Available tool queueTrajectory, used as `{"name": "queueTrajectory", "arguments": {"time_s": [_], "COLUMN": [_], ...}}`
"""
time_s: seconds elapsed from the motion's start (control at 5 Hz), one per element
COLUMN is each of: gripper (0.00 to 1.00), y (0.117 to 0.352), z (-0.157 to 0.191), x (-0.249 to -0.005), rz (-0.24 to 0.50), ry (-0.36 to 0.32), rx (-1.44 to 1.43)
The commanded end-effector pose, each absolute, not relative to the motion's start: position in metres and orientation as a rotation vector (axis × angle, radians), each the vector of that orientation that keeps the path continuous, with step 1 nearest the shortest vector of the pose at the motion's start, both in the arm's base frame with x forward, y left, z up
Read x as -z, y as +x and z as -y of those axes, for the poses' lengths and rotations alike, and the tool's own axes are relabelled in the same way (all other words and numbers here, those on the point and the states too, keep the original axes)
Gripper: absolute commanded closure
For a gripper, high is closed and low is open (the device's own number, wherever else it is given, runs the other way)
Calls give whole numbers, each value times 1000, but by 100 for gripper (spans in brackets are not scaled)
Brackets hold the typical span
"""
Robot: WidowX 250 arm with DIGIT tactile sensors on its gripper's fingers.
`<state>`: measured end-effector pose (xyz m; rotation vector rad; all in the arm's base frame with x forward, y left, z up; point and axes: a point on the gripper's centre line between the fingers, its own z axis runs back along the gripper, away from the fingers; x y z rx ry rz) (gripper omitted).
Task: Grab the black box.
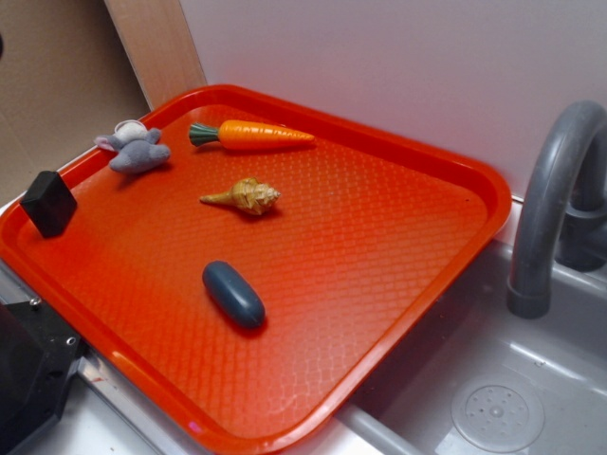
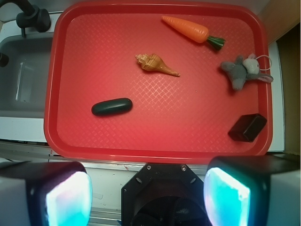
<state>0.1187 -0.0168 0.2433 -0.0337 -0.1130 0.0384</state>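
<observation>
The black box point(image 1: 49, 202) stands on the red tray point(image 1: 379, 237) at its left rim, tilted against the edge. The wrist view has the black box point(image 2: 248, 127) in the tray's point(image 2: 188, 108) lower right corner. My gripper point(image 2: 148, 193) hangs high above the counter, short of the tray's near edge and well apart from the box. Its two fingers point(image 2: 225, 195) stand wide apart with nothing between them. The exterior view shows only the robot's black base point(image 1: 24, 379) at the lower left, not the gripper.
Also on the tray lie a grey plush mouse point(image 1: 136, 148) point(image 2: 242, 70), a toy carrot point(image 1: 256, 135) point(image 2: 188, 28), a seashell point(image 1: 245, 196) point(image 2: 155, 64) and a dark blue pebble point(image 1: 233, 294) point(image 2: 112, 107). A grey sink point(image 1: 493, 379) with a faucet point(image 1: 555, 190) adjoins the tray.
</observation>
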Motion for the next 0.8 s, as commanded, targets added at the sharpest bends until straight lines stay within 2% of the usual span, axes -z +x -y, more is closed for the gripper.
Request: {"name": "queueTrajectory", "arguments": {"time_s": [0.0, 0.2, 0.4, 0.6], "gripper": [0, 0, 0, 0], "y": [119, 146, 137, 120], "z": [17, -33, -82, -123], "x": [-243, -193, -172, -165], "rz": [113, 100, 92, 98], "ry": [-34, 73, 103, 89], "rx": [-38, -234, -409, -553]}}
